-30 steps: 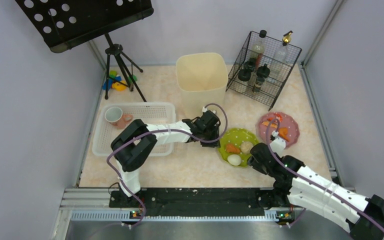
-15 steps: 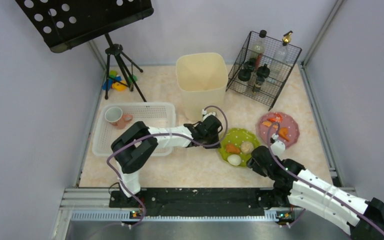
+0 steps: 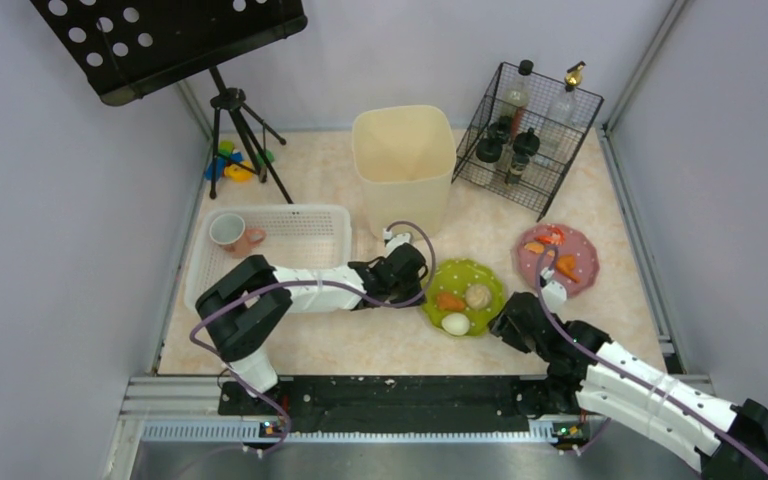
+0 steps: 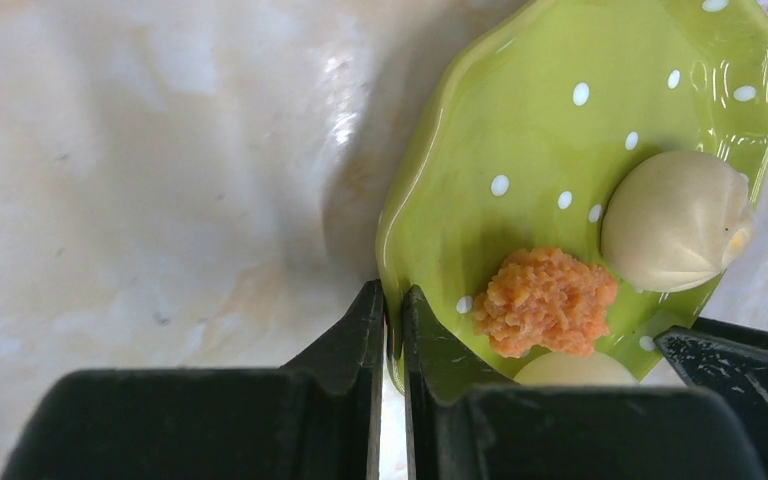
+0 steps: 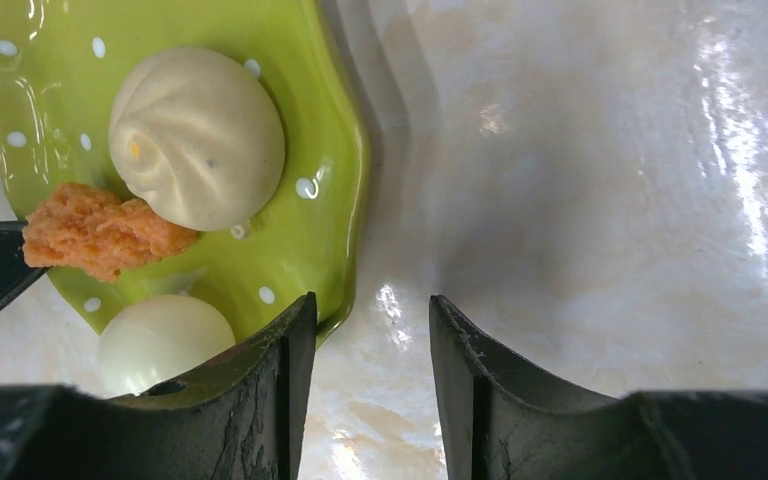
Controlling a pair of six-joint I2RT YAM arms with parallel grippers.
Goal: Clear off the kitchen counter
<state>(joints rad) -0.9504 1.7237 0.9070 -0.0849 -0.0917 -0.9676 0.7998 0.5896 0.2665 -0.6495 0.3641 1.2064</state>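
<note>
A green dotted plate (image 3: 465, 296) lies on the marble kitchen counter (image 3: 360, 340) with a bun (image 3: 477, 295), an orange food lump (image 3: 450, 300) and a white egg (image 3: 455, 323) on it. My left gripper (image 3: 415, 283) is shut on the plate's left rim; the left wrist view shows the rim (image 4: 392, 290) pinched between both fingers. My right gripper (image 3: 508, 322) is open at the plate's right edge; in the right wrist view (image 5: 365, 330) the rim (image 5: 355, 230) sits by the left finger, inside the gap.
A pink plate (image 3: 557, 257) with orange scraps lies at the right. A cream bin (image 3: 403, 160) stands behind. A wire rack of bottles (image 3: 528, 135) is at the back right. A white basket (image 3: 270, 255) holds a cup (image 3: 230, 232). A black tripod stand (image 3: 235, 120) is at the back left.
My left gripper has pulled the green plate leftward across the counter with the food on it. My right gripper followed slightly left and stayed open.
</note>
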